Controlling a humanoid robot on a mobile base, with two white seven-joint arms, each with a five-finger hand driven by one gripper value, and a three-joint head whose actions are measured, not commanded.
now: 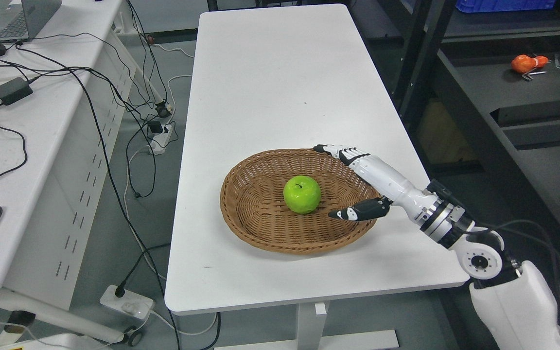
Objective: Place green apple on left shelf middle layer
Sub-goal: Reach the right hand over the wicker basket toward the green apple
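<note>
A shiny green apple [302, 194] lies in the middle of a round brown wicker basket [255, 214] on the white table [280, 87]. My right hand [331, 182] reaches in from the lower right and hovers over the basket's right side, open, with its fingers [343, 153] stretched along the far rim and its thumb [358, 212] pointing at the apple. A small gap separates the thumb tip from the apple. The hand holds nothing. My left arm does not show.
A dark shelf unit [503, 97] stands to the right of the table, with an orange object [528, 63] on one layer and blue bins at its edges. To the left stands a white desk [32, 146] with cables, a laptop and a phone.
</note>
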